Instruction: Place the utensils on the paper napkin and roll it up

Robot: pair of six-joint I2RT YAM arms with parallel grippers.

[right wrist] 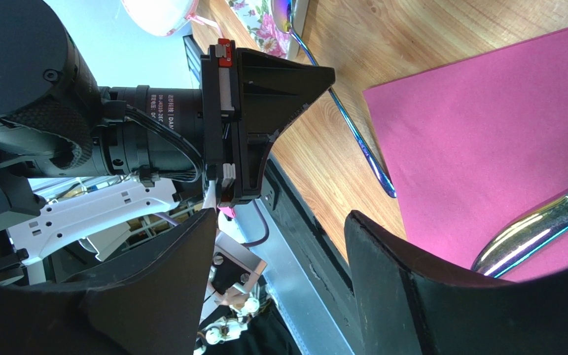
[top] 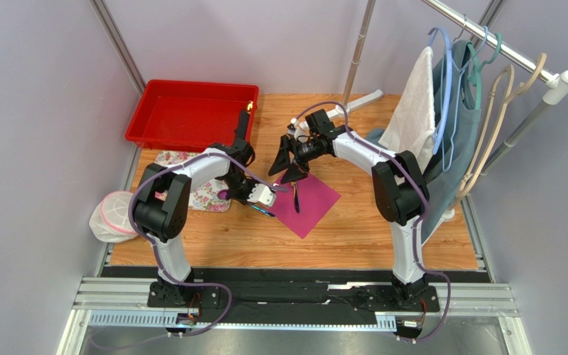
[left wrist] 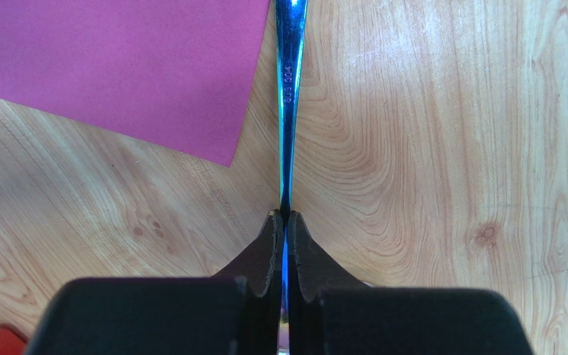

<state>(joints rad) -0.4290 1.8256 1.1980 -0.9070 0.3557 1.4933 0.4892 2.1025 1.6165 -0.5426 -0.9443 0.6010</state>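
The magenta paper napkin (top: 311,201) lies flat on the wooden table; it also shows in the left wrist view (left wrist: 116,66) and the right wrist view (right wrist: 487,140). My left gripper (top: 265,197) is shut on a thin blue-purple utensil (left wrist: 287,111), holding it low by the napkin's left corner. That utensil also shows in the right wrist view (right wrist: 354,137), its bowl end toward the floral cloth. A second shiny utensil (right wrist: 539,225) lies on the napkin (top: 296,198). My right gripper (top: 288,164) is open and empty above the napkin's far corner, its fingers (right wrist: 413,281) wide apart.
A white floral cloth (top: 204,191) lies left of the napkin under the left arm. A red tray (top: 191,112) stands at the back left. A white and pink mesh item (top: 113,214) sits at the left edge. A clothes rack with hangers (top: 457,96) stands at the right.
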